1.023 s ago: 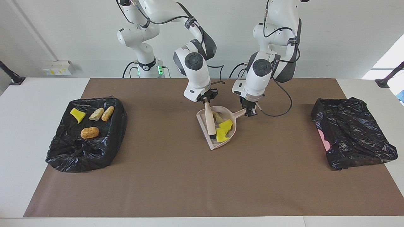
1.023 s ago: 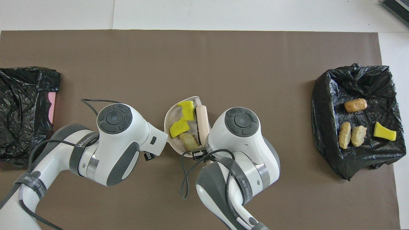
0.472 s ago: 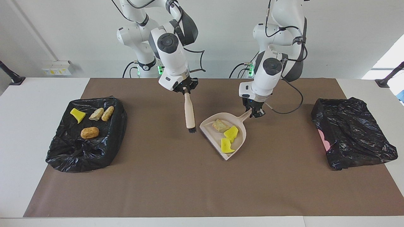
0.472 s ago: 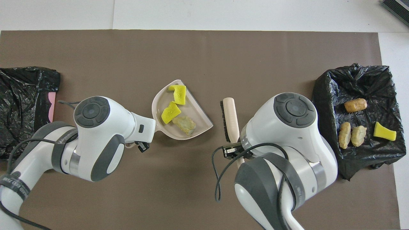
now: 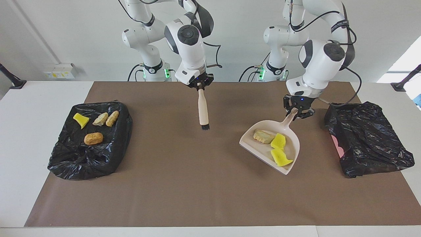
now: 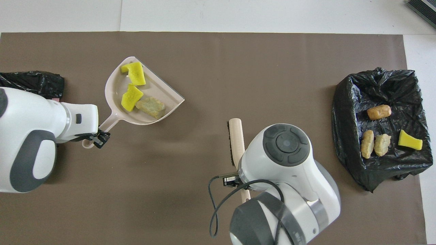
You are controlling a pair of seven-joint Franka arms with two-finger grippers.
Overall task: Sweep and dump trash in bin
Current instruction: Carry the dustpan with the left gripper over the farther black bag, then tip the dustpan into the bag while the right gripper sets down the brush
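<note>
The trash is split: three scraps, two yellow sponge chunks (image 5: 278,141) (image 5: 280,157) and a tan lump (image 5: 262,136), ride in the beige dustpan (image 5: 263,151), whose handle the left hand (image 5: 297,111) grasps, holding the pan raised over the brown mat (image 5: 197,184) with its handle pointing to about one o'clock in the facing view. Just beside it, toward the left arm's end of the table (image 5: 33,131), lies a black-bagged bin (image 5: 368,138). The right hand (image 5: 199,87) is clenched on the brush (image 5: 203,110), which hangs bristles down over the mat's middle. Four more scraps (image 5: 81,120) (image 5: 100,118) (image 5: 112,118) (image 5: 93,138) rest on the second black bag (image 5: 88,158) at the right arm's end.
</note>
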